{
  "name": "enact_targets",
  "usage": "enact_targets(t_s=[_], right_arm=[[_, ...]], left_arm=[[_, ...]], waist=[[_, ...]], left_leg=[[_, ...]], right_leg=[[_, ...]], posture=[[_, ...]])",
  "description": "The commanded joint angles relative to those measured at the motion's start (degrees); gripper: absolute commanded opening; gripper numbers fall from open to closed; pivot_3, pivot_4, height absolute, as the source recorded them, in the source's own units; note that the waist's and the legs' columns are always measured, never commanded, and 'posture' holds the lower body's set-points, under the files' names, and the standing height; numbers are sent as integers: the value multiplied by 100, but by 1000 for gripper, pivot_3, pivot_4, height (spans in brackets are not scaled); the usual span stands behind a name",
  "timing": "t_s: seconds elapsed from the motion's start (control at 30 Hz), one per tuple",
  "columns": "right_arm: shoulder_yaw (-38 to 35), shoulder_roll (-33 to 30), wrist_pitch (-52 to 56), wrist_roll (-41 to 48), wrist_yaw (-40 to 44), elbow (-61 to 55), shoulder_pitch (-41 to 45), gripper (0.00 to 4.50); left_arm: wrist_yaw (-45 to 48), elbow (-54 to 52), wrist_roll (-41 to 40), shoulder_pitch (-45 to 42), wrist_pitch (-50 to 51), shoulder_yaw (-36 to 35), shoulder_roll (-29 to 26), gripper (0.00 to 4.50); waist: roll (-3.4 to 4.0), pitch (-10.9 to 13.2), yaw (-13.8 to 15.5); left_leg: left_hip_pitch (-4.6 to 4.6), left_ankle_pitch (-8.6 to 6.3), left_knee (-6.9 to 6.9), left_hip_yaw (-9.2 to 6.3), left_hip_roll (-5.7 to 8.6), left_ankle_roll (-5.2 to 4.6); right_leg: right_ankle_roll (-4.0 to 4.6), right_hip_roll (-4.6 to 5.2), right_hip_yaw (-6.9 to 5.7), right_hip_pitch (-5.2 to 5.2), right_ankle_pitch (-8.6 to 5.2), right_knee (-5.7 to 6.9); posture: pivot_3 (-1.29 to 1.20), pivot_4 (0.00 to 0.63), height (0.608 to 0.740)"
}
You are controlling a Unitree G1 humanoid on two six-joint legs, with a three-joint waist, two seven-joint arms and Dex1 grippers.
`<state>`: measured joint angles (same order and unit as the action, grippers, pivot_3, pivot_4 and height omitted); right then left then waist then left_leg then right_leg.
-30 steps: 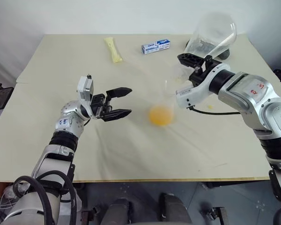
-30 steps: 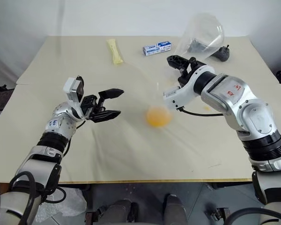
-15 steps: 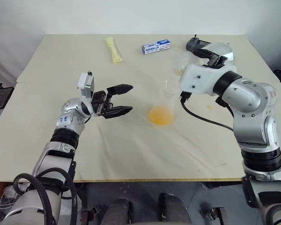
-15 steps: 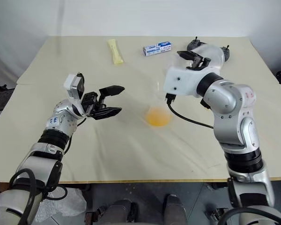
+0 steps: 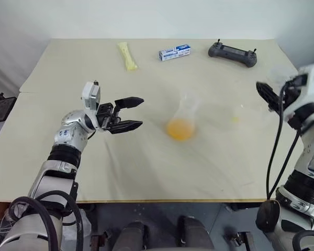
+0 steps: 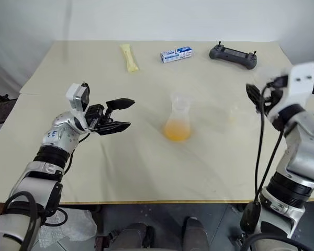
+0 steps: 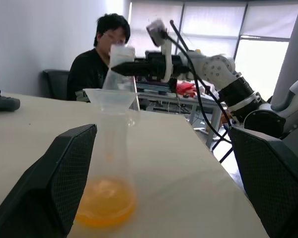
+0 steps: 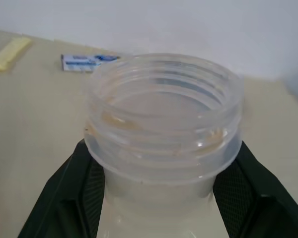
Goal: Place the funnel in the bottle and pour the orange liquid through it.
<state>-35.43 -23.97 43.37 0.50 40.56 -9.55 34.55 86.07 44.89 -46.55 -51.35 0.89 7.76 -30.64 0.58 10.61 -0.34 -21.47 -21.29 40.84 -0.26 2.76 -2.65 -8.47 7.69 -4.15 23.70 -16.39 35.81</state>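
The transparent flask-like plastic bottle (image 6: 179, 119) stands upright near the middle of the pale beige table (image 5: 146, 172), with the small clear plastic funnel (image 7: 110, 98) seated in its narrow neck and the bright yellow-orange liquid (image 5: 180, 129) pooled in its wide base. To its left, the left gripper (image 5: 130, 112) hovers above the table, well apart from the bottle, its two black fingers spread wide and holding nothing. At the table's right edge, the right gripper (image 8: 159, 198) has its black fingers clamped on either side of a second clear plastic bottle (image 8: 163, 124) with a threaded rim, held upright and looking empty. Along the far side lie a pale yellow wrapped stick (image 5: 126, 55), a small blue-and-white box (image 5: 174, 52) and a dark grey handheld controller (image 5: 232, 53). A small orange drop (image 5: 234, 120) marks the table right of the bottle. A person in a dark top (image 7: 98, 62) sits beyond the table.
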Motion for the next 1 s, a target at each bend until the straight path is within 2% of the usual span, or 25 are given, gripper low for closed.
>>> enact_targets(t_s=[0.03,0.33,0.53,0.7,1.0], right_arm=[[-64,-172,-528,478,-210,227,-47,2535],[276,-264,-1062,1030,-574,754,-354,2535],[461,-479,-1203,1256,-707,717,-564,4463],[498,-770,-1293,1475,-692,569,-727,4463],[391,-1503,-1354,2211,-396,109,-462,4463]], left_arm=[[643,-244,112,28,29,14,-184,4500],[643,-290,440,221,-28,40,-534,4500],[602,-327,658,305,247,-291,-432,4500],[374,-766,815,453,785,-458,-402,4500],[-221,-1438,1014,610,1941,-690,-432,4500]], waist=[[2,1,-10],[3,0,-63],[3,0,-59],[3,0,-52],[3,0,-27]], left_leg=[[0,0,1,5,0,0],[2,0,-1,1,-5,0],[2,0,2,1,-3,0],[2,0,2,2,-2,-1],[2,0,2,3,-3,-1]], right_leg=[[0,0,4,1,0,0],[0,-2,7,2,0,2],[0,0,8,0,0,2],[0,1,9,0,0,2],[0,1,11,0,0,1]], posture=[[0,150,740],[0,150,740],[0,150,740],[0,150,740],[0,150,740]])
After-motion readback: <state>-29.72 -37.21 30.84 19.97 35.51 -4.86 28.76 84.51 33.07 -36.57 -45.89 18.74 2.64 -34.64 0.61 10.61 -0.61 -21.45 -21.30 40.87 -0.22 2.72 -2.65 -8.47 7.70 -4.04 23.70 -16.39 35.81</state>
